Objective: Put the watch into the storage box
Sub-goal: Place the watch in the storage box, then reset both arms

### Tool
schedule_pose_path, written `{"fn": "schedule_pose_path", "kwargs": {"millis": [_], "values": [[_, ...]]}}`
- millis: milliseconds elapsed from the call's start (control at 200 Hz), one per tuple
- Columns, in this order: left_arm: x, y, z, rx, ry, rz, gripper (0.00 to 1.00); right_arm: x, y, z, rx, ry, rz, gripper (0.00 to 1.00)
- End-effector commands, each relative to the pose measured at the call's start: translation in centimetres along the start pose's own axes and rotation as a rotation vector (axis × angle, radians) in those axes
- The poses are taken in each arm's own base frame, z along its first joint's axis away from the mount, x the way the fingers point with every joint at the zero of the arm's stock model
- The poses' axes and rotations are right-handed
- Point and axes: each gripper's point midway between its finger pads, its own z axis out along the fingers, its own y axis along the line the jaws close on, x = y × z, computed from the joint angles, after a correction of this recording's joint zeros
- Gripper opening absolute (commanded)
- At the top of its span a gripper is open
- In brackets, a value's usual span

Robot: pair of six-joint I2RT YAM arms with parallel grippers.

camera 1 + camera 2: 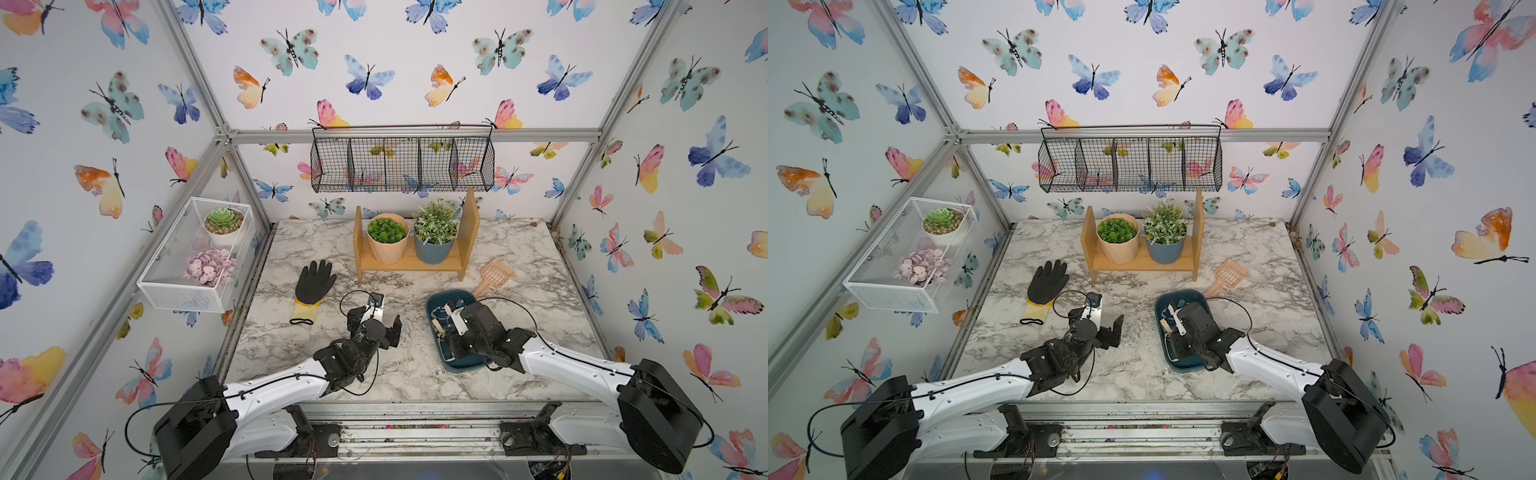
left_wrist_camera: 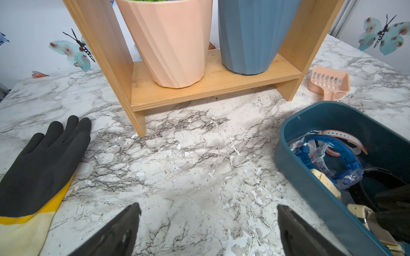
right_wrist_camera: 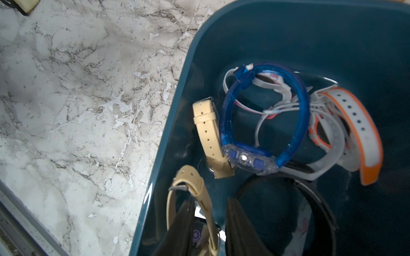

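The right gripper hangs inside the storage box, jaws narrowly parted with one cream watch between them; whether they press it cannot be told. In the box also lie one blue watch, one white-and-orange watch, one white watch, one black band and a second cream strap. The left gripper is spread wide, empty, above the marble tabletop, between one black glove and the box.
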Motion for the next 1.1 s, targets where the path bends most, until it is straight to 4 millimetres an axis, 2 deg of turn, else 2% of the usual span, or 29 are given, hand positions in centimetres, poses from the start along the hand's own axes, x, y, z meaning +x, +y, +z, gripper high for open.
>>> {"fn": "schedule_pose_path", "kwargs": {"millis": [0, 160, 310, 415, 491, 591, 736, 841, 936, 1096], "values": [[-0.4, 0.7, -0.3, -0.004, -0.010, -0.009, 0.99, -0.8, -0.2, -0.4, 0.017, -0.017, -0.006, 0.32], [-2.2, 2.8, -0.3, -0.043, -0.052, -0.039, 0.99, -4.2, -0.7, -2.2, 0.071, -0.132, -0.034, 0.35], [-4.4, 7.1, -0.5, -0.105, -0.122, -0.105, 0.98, -8.4, -1.9, -4.2, 0.153, -0.287, -0.073, 0.51], [-5.3, 11.3, -0.8, -0.192, -0.161, -0.151, 0.99, -11.5, -4.1, -5.7, 0.168, -0.389, -0.029, 0.61], [-5.5, 14.4, -1.1, -0.264, -0.183, -0.186, 0.99, -13.6, -6.5, -7.0, 0.160, -0.483, 0.028, 0.69], [-4.6, 17.9, -1.0, -0.345, -0.191, -0.219, 0.99, -15.2, -9.8, -8.1, 0.214, -0.546, 0.071, 0.75], [-1.3, 22.2, 0.0, -0.440, -0.129, -0.256, 0.99, -15.0, -14.5, -8.0, 0.329, -0.536, 0.132, 0.87], [0.3, 24.2, 0.6, -0.465, -0.105, -0.276, 0.99, -14.1, -17.9, -8.8, 0.414, -0.569, 0.207, 0.93], [0.2, 24.9, 0.8, -0.458, -0.137, -0.270, 0.98, -13.4, -20.1, -9.6, 0.485, -0.617, 0.255, 0.97], [0.4, 25.5, 1.8, -0.458, -0.150, -0.224, 0.99, -11.5, -23.0, -9.7, 0.619, -0.632, 0.277, 1.00]]}}
